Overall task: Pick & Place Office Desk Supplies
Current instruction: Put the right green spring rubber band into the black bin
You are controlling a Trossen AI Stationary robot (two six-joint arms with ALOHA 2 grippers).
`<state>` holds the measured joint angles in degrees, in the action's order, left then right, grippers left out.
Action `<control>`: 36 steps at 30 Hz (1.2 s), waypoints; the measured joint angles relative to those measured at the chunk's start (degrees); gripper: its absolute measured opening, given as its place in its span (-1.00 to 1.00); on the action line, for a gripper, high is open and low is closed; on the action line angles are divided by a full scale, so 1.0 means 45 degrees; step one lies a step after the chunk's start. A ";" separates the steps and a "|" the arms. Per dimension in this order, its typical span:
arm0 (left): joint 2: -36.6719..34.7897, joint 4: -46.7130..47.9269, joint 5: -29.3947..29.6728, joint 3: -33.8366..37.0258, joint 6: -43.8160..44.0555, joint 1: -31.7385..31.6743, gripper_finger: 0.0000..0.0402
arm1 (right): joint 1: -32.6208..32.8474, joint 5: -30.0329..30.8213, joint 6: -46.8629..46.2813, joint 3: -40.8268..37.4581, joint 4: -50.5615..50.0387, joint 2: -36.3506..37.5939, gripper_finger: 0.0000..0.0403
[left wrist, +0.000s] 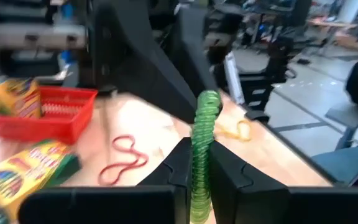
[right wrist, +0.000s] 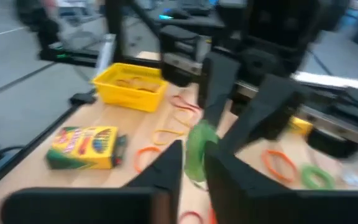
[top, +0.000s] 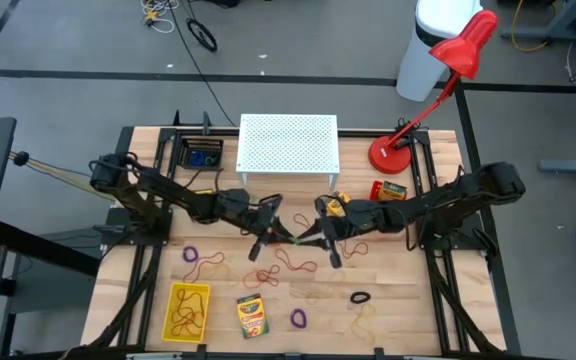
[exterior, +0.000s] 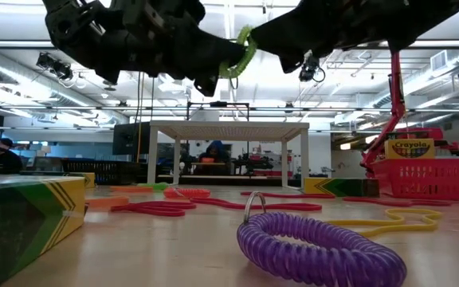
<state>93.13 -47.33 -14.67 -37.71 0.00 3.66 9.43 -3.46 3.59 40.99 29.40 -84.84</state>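
Both pincers meet in mid-air over the middle of the counter (top: 408,300), with a green coiled loop (exterior: 245,49) stretched between them. From where I stand, the left pincer (left wrist: 197,171) is clenched on one end of the loop; its fingers press the coil from both sides. The right pincer (right wrist: 194,165) has the other end between its fingers, but I cannot tell whether it grips or has let go. That loop looks light, soft and springy, so I reckon it will stretch and snap back if one side releases; pinching across the coil itself seems the sure hold. Purple loop (exterior: 317,247), rubber bands (top: 293,262) and a crayon box (top: 252,316) lie on the counter below.
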 joint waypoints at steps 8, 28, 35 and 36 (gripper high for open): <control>-0.0563 0.1175 0.0865 0.0019 -0.0257 -0.0005 -0.85 | -0.0004 0.0654 -0.0489 0.0010 -0.1119 0.1195 0.08; -0.6406 0.8308 0.9239 0.0010 0.0816 0.0402 -0.85 | -0.0010 0.1534 -0.0642 -0.0980 -0.3120 0.1886 -0.83; -1.0659 1.4375 1.2275 0.0005 0.3381 -0.1346 -0.85 | -0.0019 0.1535 -0.0353 -0.1151 -0.2553 0.1886 -0.92; -1.1073 1.5010 1.2367 0.0005 0.3539 -0.1873 -0.85 | -0.0019 0.1535 -0.0333 -0.1151 -0.2527 0.1886 -0.95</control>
<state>43.31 20.22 40.98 -37.69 15.92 -4.77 9.34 3.44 2.09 35.81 18.03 -76.36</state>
